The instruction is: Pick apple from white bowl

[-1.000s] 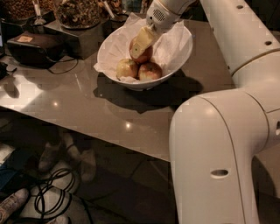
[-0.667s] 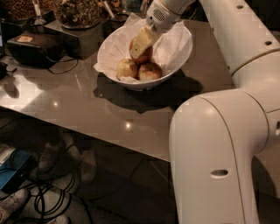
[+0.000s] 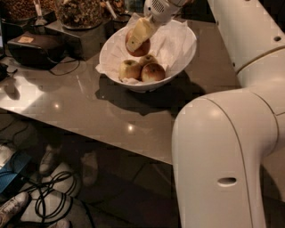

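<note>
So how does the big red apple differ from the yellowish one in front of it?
The apple is larger and deep red; the yellow-green apple is smaller and paler. The apple is held up over the back of the white bowl, partly covered by the gripper; the yellow-green apple lies uncovered in front. Only the yellow-green one rests in that bowl.

gripper [image 3: 136, 43] over white bowl [image 3: 187, 49], clamped on apple [image 3: 144, 48], near finger [image 3: 139, 34] covers apple's front left, far finger hidden behind it, wrist [image 3: 158, 7] cut by top edge, nut containers [image 3: 80, 11] left of fingers cropped at top
</note>
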Motion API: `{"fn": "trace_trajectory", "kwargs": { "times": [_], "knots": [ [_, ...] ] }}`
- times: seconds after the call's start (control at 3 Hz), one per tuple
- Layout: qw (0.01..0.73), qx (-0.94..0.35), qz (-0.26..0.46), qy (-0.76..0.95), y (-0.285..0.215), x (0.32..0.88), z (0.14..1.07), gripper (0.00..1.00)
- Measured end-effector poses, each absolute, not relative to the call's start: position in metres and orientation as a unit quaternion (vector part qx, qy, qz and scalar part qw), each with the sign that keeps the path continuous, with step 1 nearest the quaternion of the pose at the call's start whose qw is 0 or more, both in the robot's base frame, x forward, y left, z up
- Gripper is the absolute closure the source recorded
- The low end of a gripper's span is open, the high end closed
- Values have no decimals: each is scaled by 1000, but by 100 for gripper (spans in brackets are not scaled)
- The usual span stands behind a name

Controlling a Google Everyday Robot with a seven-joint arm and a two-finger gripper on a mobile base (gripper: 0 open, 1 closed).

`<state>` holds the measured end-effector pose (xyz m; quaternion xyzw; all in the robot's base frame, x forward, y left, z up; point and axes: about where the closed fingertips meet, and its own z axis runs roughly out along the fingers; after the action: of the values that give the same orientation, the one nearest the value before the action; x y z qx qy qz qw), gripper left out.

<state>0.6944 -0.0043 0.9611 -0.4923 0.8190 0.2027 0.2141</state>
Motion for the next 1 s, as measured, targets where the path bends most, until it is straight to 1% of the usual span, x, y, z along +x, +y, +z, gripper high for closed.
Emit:
{"fn": "trace_trajectory", "kwargs": {
  "times": [1.0],
  "knots": [
    [255,-576,234,740,41,654,1027,100]
  ]
}}
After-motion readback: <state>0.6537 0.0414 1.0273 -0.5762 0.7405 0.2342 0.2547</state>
